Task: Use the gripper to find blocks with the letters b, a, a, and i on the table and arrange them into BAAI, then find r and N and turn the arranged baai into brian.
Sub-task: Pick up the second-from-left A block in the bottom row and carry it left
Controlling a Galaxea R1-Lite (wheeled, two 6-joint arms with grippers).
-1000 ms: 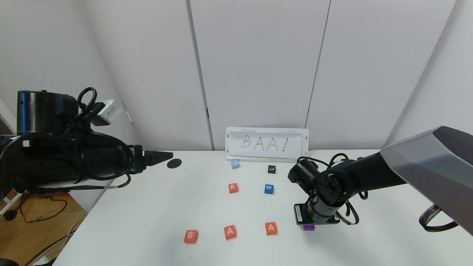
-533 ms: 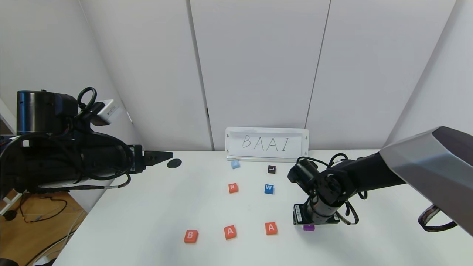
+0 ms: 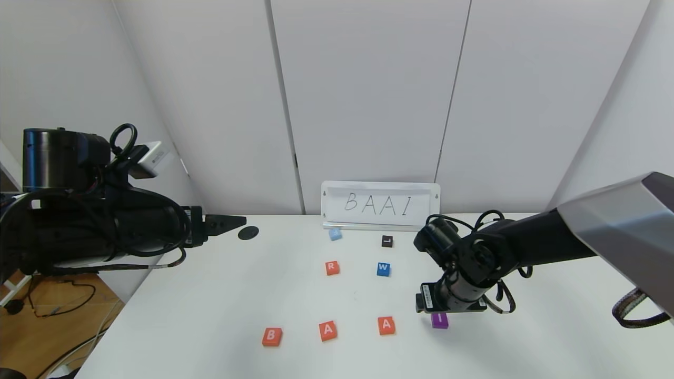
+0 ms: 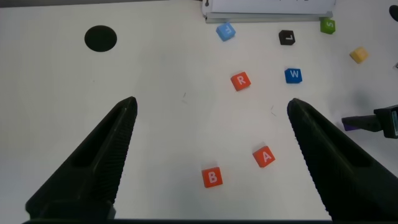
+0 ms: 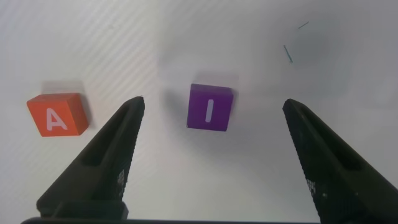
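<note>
On the white table (image 3: 210,295) the orange-red B (image 3: 272,336), two orange-red A tiles (image 3: 328,330) (image 3: 386,325) and the purple I (image 3: 439,320) lie in a near row. My right gripper (image 5: 212,102) is open and empty, pointing down just above the I tile (image 5: 210,107), fingers wide on either side of it and not touching. The orange-red R (image 3: 331,268) lies farther back. The yellow N (image 4: 358,55) shows only in the left wrist view. My left gripper (image 3: 231,222) hangs open and empty over the table's far left.
A white sign reading BAAI (image 3: 380,204) stands at the back. A blue W (image 3: 383,269), a dark L (image 3: 387,241), a light blue tile (image 3: 335,234) and a green S (image 4: 328,25) lie near it. A black hole (image 3: 248,232) sits at the back left.
My right gripper has opened wider over the purple I. The tile, half hidden before, now lies fully in view on the table. The left arm has not moved.
</note>
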